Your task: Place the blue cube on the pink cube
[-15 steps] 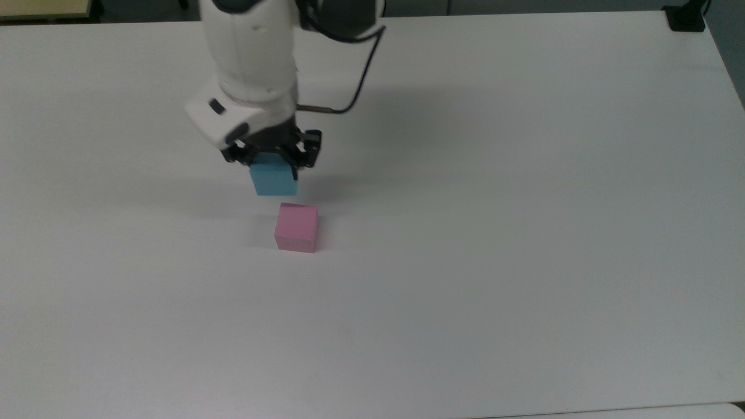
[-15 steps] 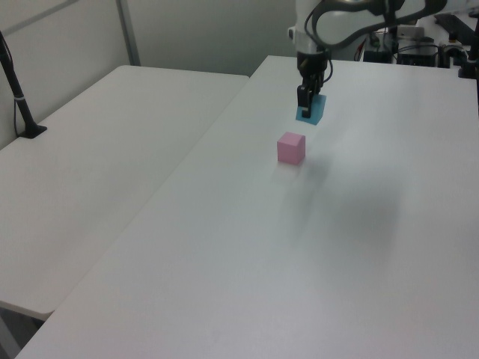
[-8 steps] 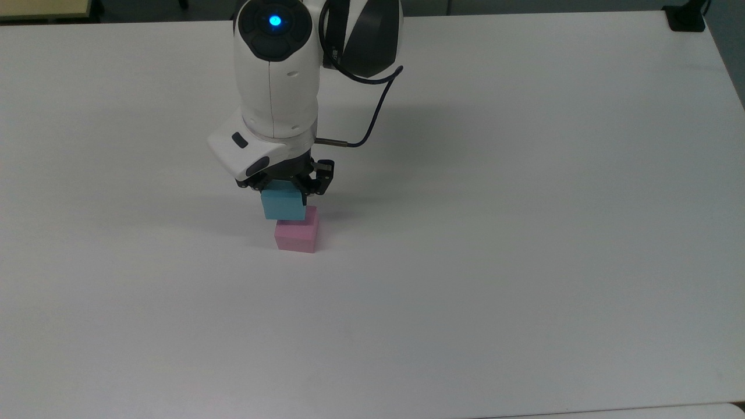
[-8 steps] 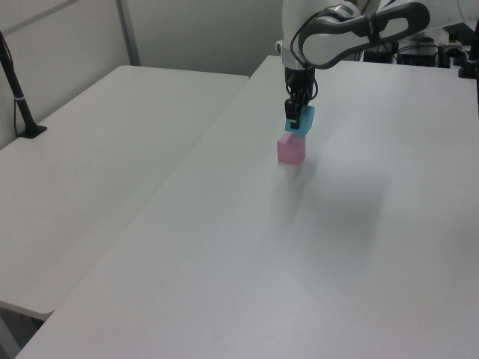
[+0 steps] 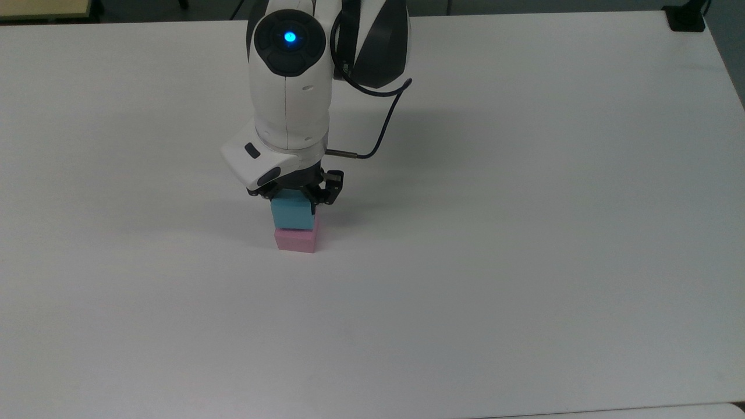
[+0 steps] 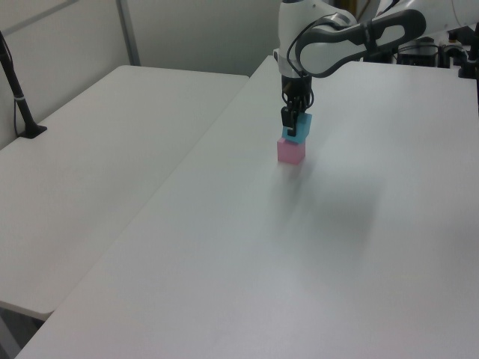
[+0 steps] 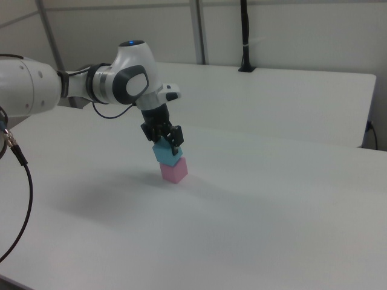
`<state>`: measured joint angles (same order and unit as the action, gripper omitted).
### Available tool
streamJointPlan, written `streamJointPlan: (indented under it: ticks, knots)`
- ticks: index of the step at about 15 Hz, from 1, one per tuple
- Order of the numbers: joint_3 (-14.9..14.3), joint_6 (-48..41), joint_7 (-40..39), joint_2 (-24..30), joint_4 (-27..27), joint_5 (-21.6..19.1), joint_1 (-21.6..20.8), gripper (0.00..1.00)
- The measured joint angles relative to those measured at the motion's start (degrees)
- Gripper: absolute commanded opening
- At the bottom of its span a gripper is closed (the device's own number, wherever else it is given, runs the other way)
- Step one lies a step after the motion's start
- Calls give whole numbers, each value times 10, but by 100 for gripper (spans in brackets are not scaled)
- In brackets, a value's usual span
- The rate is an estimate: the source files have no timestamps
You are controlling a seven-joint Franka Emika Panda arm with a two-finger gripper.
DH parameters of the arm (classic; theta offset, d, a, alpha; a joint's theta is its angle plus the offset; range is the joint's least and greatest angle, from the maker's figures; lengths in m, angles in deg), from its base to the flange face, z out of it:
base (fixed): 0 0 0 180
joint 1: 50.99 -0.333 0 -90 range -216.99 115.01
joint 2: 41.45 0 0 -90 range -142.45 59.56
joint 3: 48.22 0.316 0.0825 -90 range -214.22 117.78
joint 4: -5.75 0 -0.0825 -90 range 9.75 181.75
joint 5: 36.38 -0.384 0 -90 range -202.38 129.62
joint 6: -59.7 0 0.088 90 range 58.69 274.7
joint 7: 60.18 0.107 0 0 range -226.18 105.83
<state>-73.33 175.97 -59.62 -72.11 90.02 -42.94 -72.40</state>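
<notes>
The pink cube (image 5: 295, 240) (image 6: 291, 152) (image 7: 174, 171) rests on the white table (image 5: 524, 233). Directly above it sits the blue cube (image 5: 293, 213) (image 6: 296, 129) (image 7: 166, 153), its underside at or just over the pink cube's top face; whether they touch I cannot tell. My gripper (image 5: 295, 196) (image 6: 293, 123) (image 7: 165, 142) comes down from above and is shut on the blue cube, black fingers on two opposite sides. In the top view the blue cube covers most of the pink cube's top.
A black cable (image 5: 378, 137) loops off the arm's wrist. A second white table (image 6: 97, 172) lies on the left view's left, with a black post (image 6: 16, 93). The same black post (image 7: 245, 36) stands at the far edge in the right view.
My gripper carried the blue cube from behind and beside the pink cube to a spot over it, and lowered it down to the pink cube's top. The pink cube stayed put.
</notes>
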Motion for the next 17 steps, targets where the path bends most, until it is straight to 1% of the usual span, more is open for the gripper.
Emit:
streamJointPlan:
  ticks: [1, 2, 4, 6, 10, 12, 14, 15, 16, 17]
  knots:
    - [0, 8, 4, -1, 0, 0, 1, 49]
    - [0, 12, 8, -2, 0, 0, 1, 99]
    - [0, 12, 8, -2, 0, 0, 3, 100]
    - [0, 12, 8, -6, 3, 11, 2, 100]
    - [0, 12, 11, -11, 0, 12, 1, 100]
    - [-1, 13, 16, 5, -8, 12, 1, 100]
    - [1, -29, 18, 58, -7, 12, 2, 100]
    - [7, -67, 18, 90, -6, 16, 5, 100]
    - [25, -120, 20, 144, 3, 31, 17, 100]
    - [46, -150, 20, 181, 13, 42, 35, 100]
